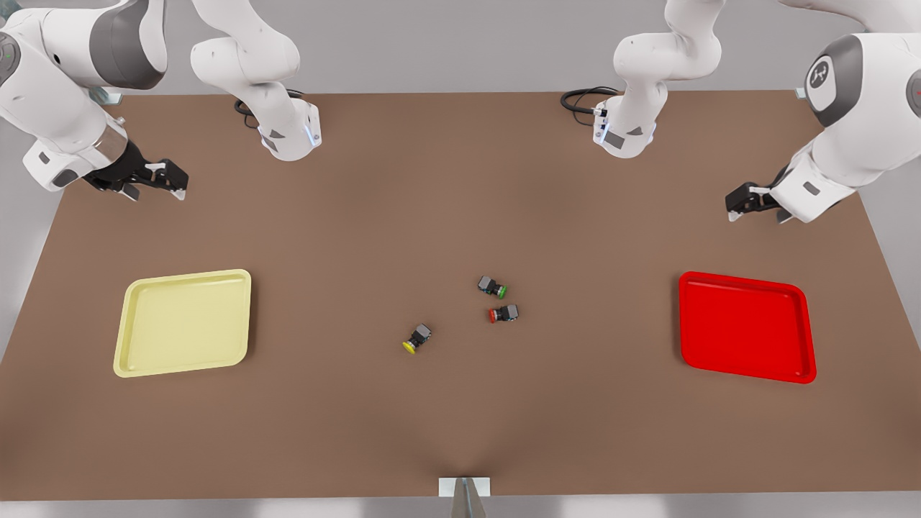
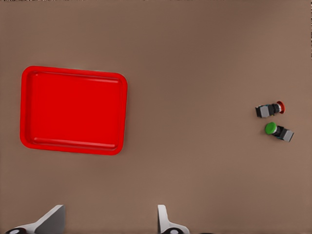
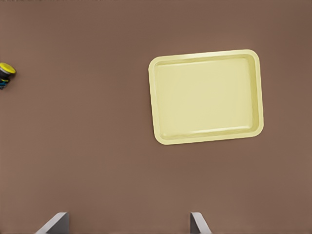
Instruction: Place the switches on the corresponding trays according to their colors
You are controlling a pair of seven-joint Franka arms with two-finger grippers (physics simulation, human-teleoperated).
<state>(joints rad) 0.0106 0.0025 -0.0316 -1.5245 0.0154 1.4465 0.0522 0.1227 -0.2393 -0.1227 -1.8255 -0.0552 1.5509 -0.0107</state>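
Note:
Three switches lie on their sides mid-table: the yellow switch (image 1: 417, 338) (image 3: 7, 73), the red switch (image 1: 504, 314) (image 2: 269, 109) and the green switch (image 1: 493, 287) (image 2: 279, 131). The pale yellow tray (image 1: 183, 322) (image 3: 207, 97) sits at the front view's left and the red tray (image 1: 745, 327) (image 2: 73, 109) at its right; neither holds anything. My left gripper (image 1: 741, 205) (image 2: 109, 217) hovers open behind the red tray. My right gripper (image 1: 155, 183) (image 3: 127, 222) hovers open behind the yellow tray. Both are far from the switches.
The brown table (image 1: 460, 417) has wide bare stretches between trays and switches. Two arm bases (image 1: 288, 137) (image 1: 626, 133) with black cables stand at the back edge. A small white bracket (image 1: 464, 487) sits at the front edge.

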